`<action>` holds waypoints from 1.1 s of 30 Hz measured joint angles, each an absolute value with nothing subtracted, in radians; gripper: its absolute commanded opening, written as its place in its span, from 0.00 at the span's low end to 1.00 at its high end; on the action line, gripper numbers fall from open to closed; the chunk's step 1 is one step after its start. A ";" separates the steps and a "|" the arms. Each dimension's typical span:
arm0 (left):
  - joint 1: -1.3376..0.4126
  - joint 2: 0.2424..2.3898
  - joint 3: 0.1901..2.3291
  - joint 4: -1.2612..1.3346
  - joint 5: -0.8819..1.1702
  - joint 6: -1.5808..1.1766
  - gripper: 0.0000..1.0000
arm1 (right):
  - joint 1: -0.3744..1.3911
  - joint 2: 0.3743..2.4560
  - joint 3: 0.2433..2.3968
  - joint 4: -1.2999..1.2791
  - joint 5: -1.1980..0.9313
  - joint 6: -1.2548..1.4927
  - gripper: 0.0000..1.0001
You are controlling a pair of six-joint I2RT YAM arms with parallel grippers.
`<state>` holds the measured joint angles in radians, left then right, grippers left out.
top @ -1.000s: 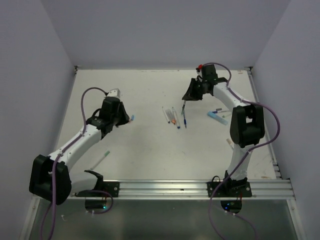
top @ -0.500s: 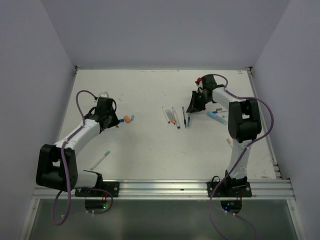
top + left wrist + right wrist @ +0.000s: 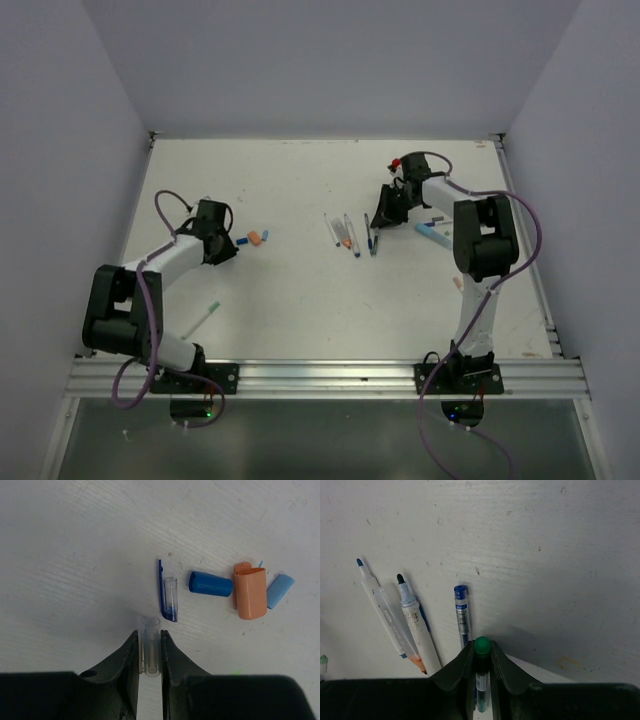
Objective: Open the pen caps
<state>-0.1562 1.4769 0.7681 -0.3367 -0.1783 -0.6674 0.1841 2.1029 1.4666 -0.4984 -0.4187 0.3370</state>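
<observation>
1. Pen caps [image 3: 255, 238] are lying loose in a small cluster on the table [image 3: 300, 300], left of the middle and just ahead of the left gripper [image 3: 149, 639].
2. Seen from the left wrist, the cluster is running in a row: a clipped cap [image 3: 170, 597], clear with a blue clip, then a blue cap [image 3: 210, 584], an orange cap [image 3: 250, 594] and a pale blue cap [image 3: 280, 591]. The last three are sitting just beside one another.
3. The left fingers [image 3: 127, 655] are standing narrow and pinching a clear cap [image 3: 150, 629] between them. It is poking out past the fingertips, and its open end is pointing towards the clipped cap, which is lying near it but apart.
4. The right gripper [image 3: 481, 649] is sitting low over the table on the right of the middle, at the row of pens [image 3: 350, 235].
5. The right fingers [image 3: 465, 662] are standing narrow, and a green-topped pen [image 3: 481, 646] is sitting between them. Both fingers are looking snug against its dark barrel.
6. A blue pen [image 3: 461, 611] is lying just beside that pen on its left, and its lower end is passing under the left finger.
7. Further left, two uncapped markers are lying side by side, a black-tipped marker [image 3: 415, 625] and a blue-tipped marker [image 3: 377, 605]. They are nearly parallel, with an orange-tipped marker between them.
8. Another pen with a green end [image 3: 205, 316] is lying alone near the left arm's base, well apart from the rest.
</observation>
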 measured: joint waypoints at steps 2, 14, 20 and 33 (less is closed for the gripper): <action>-0.153 1.488 0.758 -0.313 -0.172 -0.672 0.00 | 0.184 2.103 1.467 -0.493 -0.419 0.338 0.28; -0.132 1.562 0.770 -0.209 -0.155 -0.682 0.24 | 0.197 2.046 1.404 -0.443 -0.402 0.355 0.42; -0.129 1.569 0.772 -0.177 -0.142 -0.694 0.47 | 0.251 1.959 1.396 -0.447 -0.375 0.358 0.42; -0.119 1.509 0.731 -0.192 -0.125 -0.697 0.51 | 0.316 1.878 1.379 -0.430 -0.356 0.358 0.42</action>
